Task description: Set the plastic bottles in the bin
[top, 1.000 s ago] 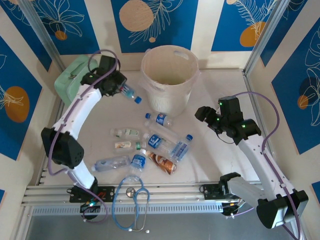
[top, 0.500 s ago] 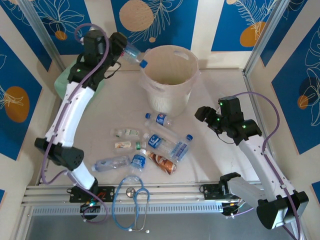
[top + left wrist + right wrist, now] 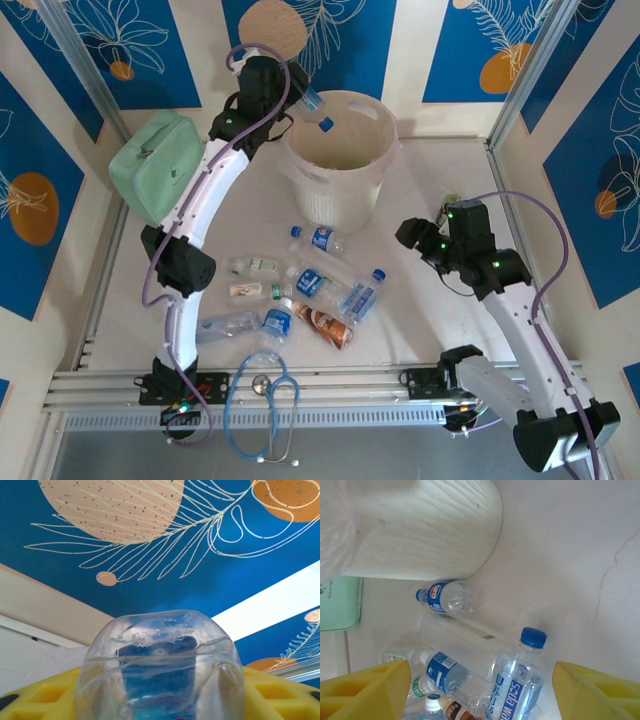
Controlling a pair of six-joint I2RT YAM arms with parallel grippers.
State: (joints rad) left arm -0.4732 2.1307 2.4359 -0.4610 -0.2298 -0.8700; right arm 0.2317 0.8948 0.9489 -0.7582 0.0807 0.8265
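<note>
L claw [image 3: 293,98] gripped bottle [image 3: 160,665] near base, over bin [image 3: 335,185]; we judged it light, crushable. R claw [image 3: 480,692] was open.

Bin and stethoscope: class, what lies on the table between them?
In the top view, a scatter of plastic bottles lies between the bin and the stethoscope.

White arm links [image 3: 205,190], black joints [image 3: 180,265], purple cables [image 3: 550,240], green indicator lights [image 3: 448,210], yellow ribbed pads [image 3: 365,685].
</note>
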